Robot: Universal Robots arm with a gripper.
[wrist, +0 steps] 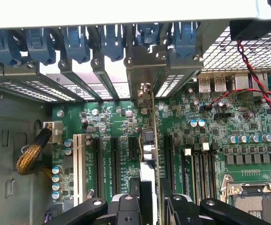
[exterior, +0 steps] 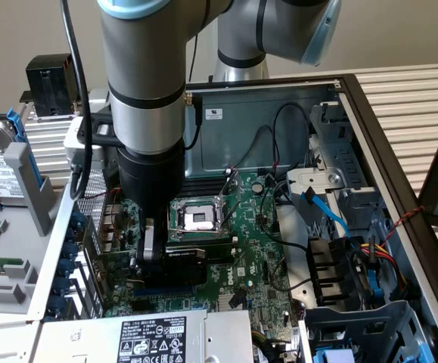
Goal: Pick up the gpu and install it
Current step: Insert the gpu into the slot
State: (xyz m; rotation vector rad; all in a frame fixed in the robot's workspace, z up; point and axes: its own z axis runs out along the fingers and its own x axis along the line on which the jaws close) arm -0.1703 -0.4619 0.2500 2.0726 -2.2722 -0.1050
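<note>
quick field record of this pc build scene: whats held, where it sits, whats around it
setting: open grey metal computer case with a large green motherboard inside
grip: black two-finger end effector shut on the card
held item: small green gpu card with black cooler shroud, upright on its edge
card position: over the long black expansion slots of the motherboard
seating: cannot tell whether it is fully in a slot
nearby: square silver cpu socket next to the card

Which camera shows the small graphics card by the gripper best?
The exterior view: the gpu shows its black shroud broadside, standing on the motherboard. The wrist view sees it edge-on, as a thin strip.
</note>
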